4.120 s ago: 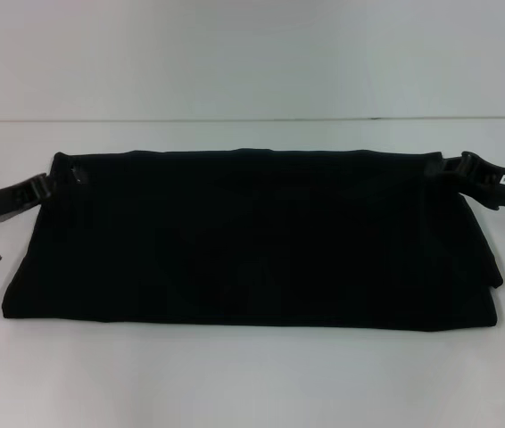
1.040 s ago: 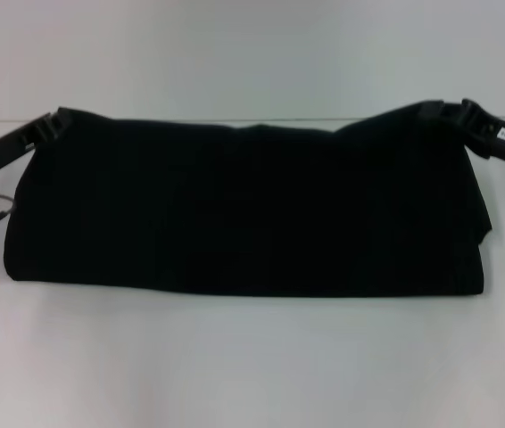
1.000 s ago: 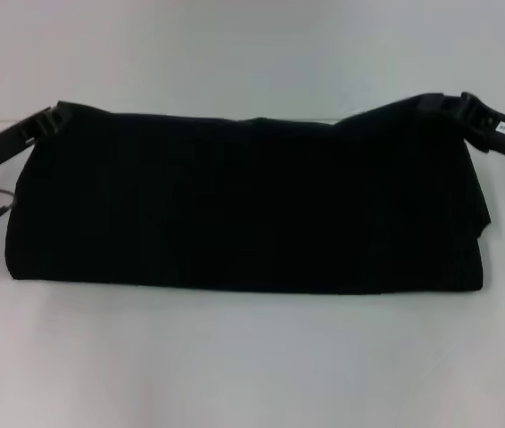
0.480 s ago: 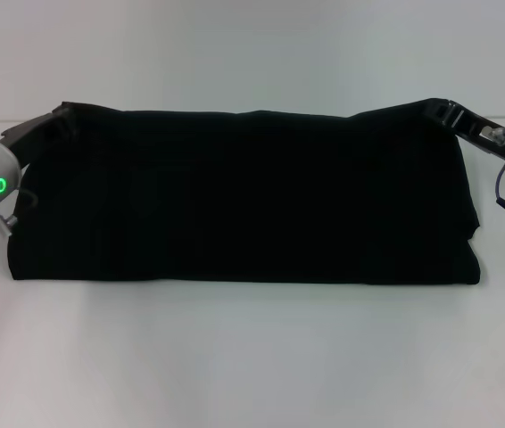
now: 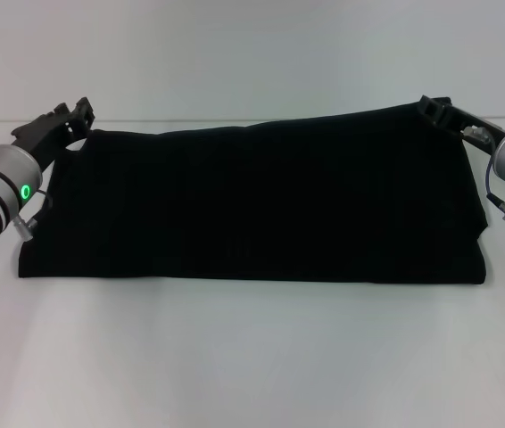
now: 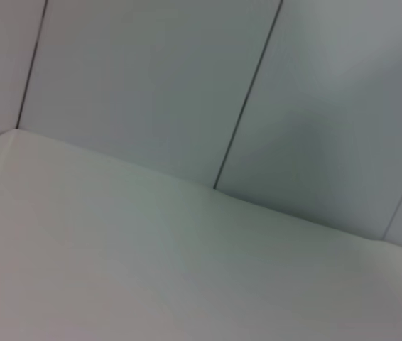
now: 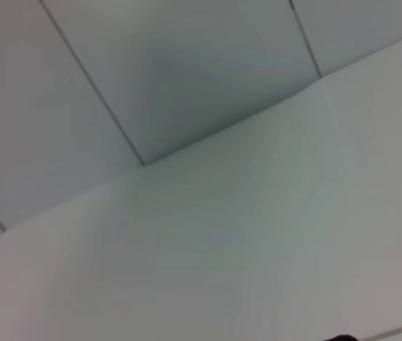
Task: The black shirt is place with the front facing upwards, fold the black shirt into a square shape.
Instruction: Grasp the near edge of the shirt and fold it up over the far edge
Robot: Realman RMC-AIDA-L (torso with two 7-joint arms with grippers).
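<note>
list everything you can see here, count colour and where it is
plain black cloth shirt: one, black, folded into a wide band across the middle of the table
flat white table: one, white, under the shirt
pale panelled wall: one, grey-white, behind the table
left hand: one, black, at the shirt's far left corner
right hand: one, black, at the shirt's far right corner

- A white table (image 5: 252,357) carries the work; its top is plain and runs back to a pale panelled wall (image 5: 252,53).
- The black shirt (image 5: 252,205) lies directly on the table as a wide folded band, its long near edge straight and flat on the surface.
- Both wrist views show only bare white tabletop meeting the seamed wall panels.
</note>
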